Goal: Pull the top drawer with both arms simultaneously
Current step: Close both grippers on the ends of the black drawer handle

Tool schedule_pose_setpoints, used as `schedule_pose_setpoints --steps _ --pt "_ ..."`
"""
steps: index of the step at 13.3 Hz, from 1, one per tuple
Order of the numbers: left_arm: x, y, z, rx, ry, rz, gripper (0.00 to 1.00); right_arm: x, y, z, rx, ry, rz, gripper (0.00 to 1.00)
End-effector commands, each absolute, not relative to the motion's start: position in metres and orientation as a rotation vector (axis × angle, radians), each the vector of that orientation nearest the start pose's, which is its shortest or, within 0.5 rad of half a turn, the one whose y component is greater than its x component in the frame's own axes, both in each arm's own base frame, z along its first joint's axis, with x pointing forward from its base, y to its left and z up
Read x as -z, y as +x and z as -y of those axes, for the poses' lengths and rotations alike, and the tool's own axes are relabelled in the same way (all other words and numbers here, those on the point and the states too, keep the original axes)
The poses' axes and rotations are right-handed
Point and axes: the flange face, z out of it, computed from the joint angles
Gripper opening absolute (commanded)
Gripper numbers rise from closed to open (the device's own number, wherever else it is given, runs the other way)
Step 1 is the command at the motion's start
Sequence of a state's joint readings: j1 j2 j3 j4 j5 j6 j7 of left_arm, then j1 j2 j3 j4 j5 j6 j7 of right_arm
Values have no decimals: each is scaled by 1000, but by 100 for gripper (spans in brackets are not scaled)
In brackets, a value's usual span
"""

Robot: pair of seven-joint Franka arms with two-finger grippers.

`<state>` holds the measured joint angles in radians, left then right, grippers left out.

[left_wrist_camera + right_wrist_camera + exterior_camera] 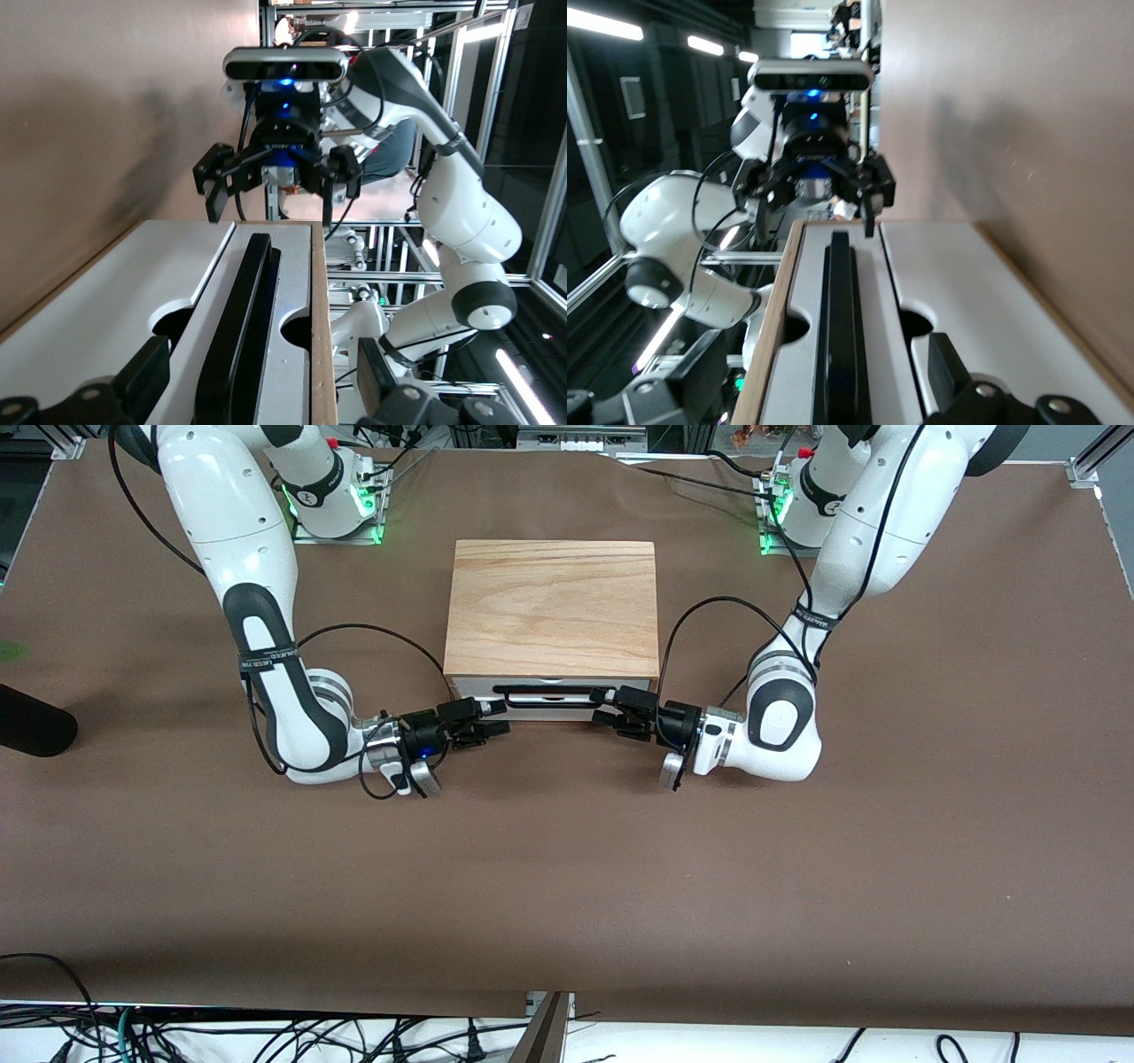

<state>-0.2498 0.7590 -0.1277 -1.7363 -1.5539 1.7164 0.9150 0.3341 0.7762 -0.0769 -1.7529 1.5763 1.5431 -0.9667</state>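
No legible text, label or number anywhere

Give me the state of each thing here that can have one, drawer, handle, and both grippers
Top drawer: shut, or very nearly, its white front under the cabinet top's edge.
Handle: ungripped; fingers bracket each end without closing on it.
Left gripper: open, at the handle's end toward the left arm.
Right gripper: open, at the handle's end toward the right arm.

brown table [567, 868], wooden-topped cabinet [551, 607] on it
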Motion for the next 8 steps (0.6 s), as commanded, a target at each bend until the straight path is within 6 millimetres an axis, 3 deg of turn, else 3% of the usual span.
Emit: schedule_pose_setpoints --steps 1,5,7,8 --pt "-177 550 325 198 1542 203 76 -157 553 -261 -201 -1531 245 99" --pt "-175 551 324 200 1543 195 54 -149 563 -276 -142 -1491 167 95" --pt "-174 553 322 201 1542 191 52 -147 562 -288 -128 -1494 149 95" --pt "-175 556 319 197 1544 183 52 -145 560 -291 -127 -1495 151 90"
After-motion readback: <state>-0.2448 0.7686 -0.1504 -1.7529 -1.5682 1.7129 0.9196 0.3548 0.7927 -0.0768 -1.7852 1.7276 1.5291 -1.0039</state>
